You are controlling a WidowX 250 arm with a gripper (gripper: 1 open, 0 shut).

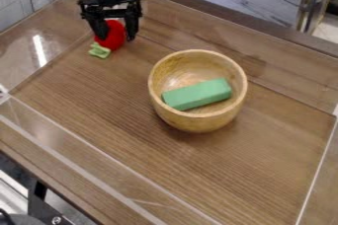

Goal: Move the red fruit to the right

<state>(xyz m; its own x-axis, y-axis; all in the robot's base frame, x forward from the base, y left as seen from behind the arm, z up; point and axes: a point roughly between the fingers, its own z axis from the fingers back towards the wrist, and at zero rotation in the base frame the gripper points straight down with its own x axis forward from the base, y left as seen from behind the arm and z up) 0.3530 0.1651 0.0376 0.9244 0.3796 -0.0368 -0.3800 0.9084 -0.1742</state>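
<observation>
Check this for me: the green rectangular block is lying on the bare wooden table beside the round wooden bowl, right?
Not quite. The green rectangular block is lying inside the round wooden bowl, not on the table beside it, as the camera view shows.

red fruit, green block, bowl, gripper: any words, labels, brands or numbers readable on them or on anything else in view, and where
No readable text on the red fruit, green block, bowl, gripper or elsewhere in view.
</observation>
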